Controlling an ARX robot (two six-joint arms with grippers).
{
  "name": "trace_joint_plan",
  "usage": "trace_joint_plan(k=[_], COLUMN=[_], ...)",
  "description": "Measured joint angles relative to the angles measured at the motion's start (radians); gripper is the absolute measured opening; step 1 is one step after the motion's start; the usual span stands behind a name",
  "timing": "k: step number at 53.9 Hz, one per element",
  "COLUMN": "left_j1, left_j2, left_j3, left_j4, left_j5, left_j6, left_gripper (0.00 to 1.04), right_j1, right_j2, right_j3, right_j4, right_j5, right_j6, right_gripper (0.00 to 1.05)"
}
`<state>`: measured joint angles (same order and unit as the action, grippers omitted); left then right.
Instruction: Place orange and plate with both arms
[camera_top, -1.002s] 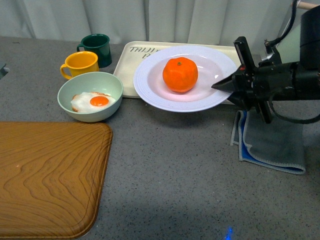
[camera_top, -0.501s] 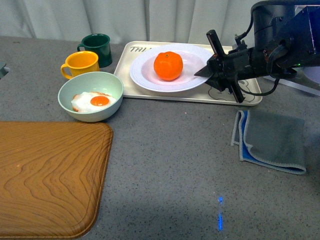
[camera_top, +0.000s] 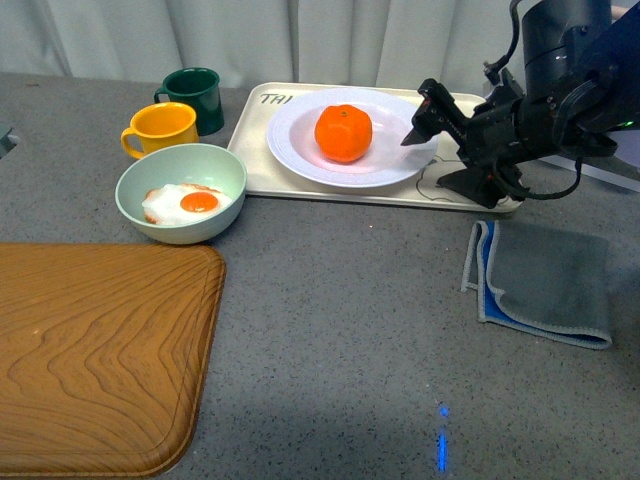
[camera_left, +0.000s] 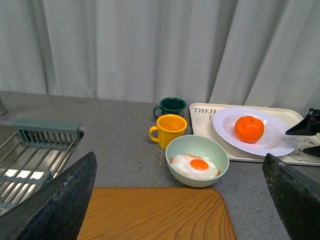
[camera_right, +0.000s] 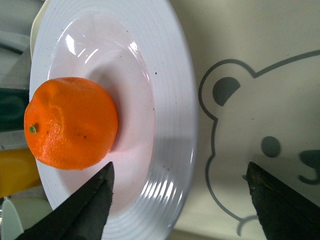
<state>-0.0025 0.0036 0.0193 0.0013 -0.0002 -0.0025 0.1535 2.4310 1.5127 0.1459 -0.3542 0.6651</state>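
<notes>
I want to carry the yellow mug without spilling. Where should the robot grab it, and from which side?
By its loop handle, probably. The round yellow-orange mug stands upright, with the handle sticking out on the robot's left, clear of everything. The dark green mug sits close behind it and the pale green bowl close in front, so coming in from the left looks easiest.

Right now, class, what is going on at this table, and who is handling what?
The right gripper is open at the near rim of the white plate, with one finger over the plate and the other over the bear tray, so nothing is gripped. The plate sits on that tray with the orange in its middle. The left gripper is open and away from them, holding nothing. A green bowl with a fried egg and two mugs stand to the left.
</notes>
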Motion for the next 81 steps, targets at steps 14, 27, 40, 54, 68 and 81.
trace_joint_plan(k=[14, 27, 40, 54, 68, 81], left_j1=[0.0, 0.0, 0.0, 0.0, 0.0, 0.0], left_j2=[0.0, 0.0, 0.0, 0.0, 0.0, 0.0], left_j3=[0.0, 0.0, 0.0, 0.0, 0.0, 0.0], left_j4=[0.0, -0.001, -0.001, -0.001, -0.001, -0.001], left_j5=[0.0, 0.0, 0.0, 0.0, 0.0, 0.0], left_j6=[0.0, 0.0, 0.0, 0.0, 0.0, 0.0], left_gripper=[0.98, 0.98, 0.98, 0.98, 0.98, 0.98], right_j1=[0.015, -0.012, -0.058, -0.09, -0.151, -0.152], right_j2=[-0.106, -0.271, -0.55, -0.8, -1.061, -1.353], right_j3=[-0.209, -0.687, -1.011, -1.234, -1.384, -1.431], right_j4=[0.342, 1.139, 1.218, 1.193, 1.074, 0.833], right_j5=[0.295, 0.491, 0.452, 0.422, 0.359, 0.359], right_j6=[-0.327, -0.62, -0.659, -0.663, -0.663, -0.663], right_gripper=[0.84, 0.46, 0.02, 0.01, 0.01, 0.01])
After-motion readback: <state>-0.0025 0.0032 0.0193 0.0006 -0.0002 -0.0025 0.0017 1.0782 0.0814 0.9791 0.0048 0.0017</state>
